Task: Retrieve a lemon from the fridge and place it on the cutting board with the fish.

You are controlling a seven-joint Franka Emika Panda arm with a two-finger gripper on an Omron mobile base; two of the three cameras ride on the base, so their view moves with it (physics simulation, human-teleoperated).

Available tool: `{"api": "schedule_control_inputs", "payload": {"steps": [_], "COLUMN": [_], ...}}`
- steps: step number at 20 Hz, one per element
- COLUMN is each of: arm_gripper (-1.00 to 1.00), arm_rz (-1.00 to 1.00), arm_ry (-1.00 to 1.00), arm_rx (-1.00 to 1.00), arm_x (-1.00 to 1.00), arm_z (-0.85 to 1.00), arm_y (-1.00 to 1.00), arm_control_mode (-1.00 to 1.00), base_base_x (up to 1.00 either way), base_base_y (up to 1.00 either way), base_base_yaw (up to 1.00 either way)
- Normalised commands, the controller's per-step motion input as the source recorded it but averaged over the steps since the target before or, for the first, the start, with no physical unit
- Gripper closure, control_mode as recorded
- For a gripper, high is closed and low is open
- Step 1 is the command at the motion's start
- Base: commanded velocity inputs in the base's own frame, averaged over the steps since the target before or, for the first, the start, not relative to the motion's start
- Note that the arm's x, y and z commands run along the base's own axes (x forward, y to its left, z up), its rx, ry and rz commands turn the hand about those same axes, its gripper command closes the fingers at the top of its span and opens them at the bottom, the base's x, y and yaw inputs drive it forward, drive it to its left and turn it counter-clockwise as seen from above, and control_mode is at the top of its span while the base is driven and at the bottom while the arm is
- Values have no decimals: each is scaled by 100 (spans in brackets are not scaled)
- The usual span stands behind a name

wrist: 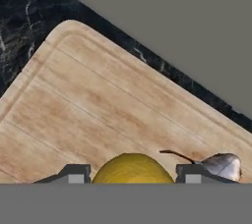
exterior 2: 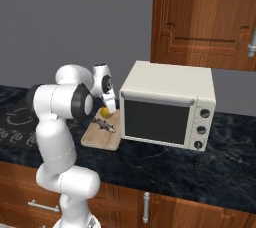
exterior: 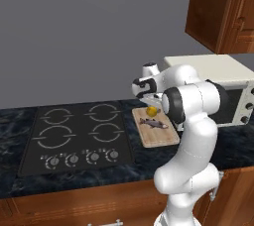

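Observation:
The yellow lemon sits between my gripper's two dark fingertips, which press its sides. It hangs low over the far end of the tan cutting board; whether it touches the wood I cannot tell. From the base views the lemon is just beneath the hand, beyond the small grey fish lying across the board. The fish's head peeks out beside the right fingertip. The fridge is out of view.
A white microwave stands close to the right of the board. The black stovetop with knobs lies to its left. The grey wall is right behind, wooden cabinets hang above, and the dark marble counter runs in front.

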Motion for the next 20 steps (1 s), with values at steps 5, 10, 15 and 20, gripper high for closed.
{"api": "schedule_control_inputs", "payload": {"steps": [5, 10, 15, 20], "arm_gripper": [100, 100, 100, 100], "arm_rz": [0, 0, 0, 0], "arm_ry": [-4, -3, -3, -1], "arm_rx": [0, 0, 0, 0], "arm_x": [39, 11, 0, 0], "arm_z": [-24, -30, -28, -14], "arm_y": [0, -16, -6, 0], "arm_control_mode": [-100, -100, -100, -100], "base_base_x": [0, 0, 0, 0], "base_base_y": [0, 0, 0, 0], "base_base_yaw": [0, 0, 0, 0]}}
